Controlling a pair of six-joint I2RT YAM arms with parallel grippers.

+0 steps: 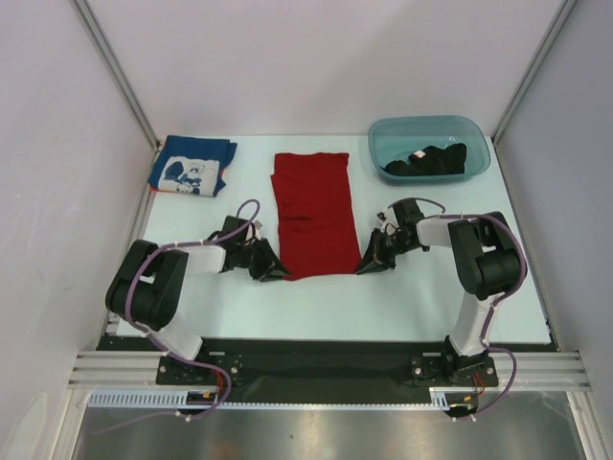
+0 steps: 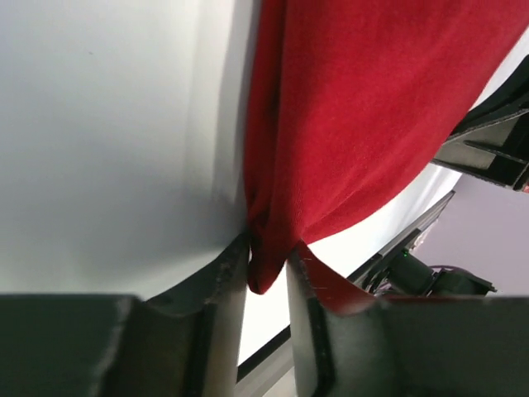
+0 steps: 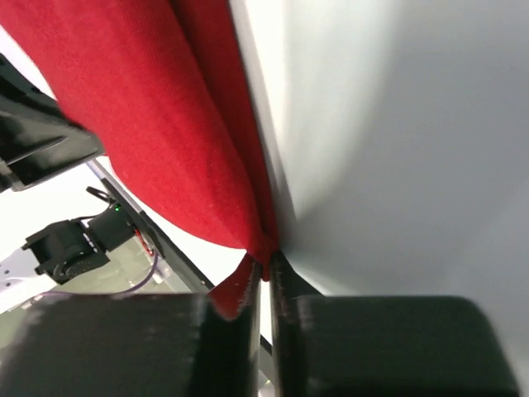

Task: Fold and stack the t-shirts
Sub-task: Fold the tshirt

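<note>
top external: left gripper pinches the red tee at its 7 o'clock corner, right gripper at 5 o'clock.

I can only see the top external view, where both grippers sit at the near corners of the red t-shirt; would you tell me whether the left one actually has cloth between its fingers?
Observer: Yes. In the left wrist view, the left gripper has a bunched corner of the red t-shirt between its fingers, and the cloth touches both.
Operator: Thank you. How does the right side look?
Observer: In the right wrist view, the right gripper is closed on a thin pinch of the shirt's other near corner, with its fingers almost together.
</note>
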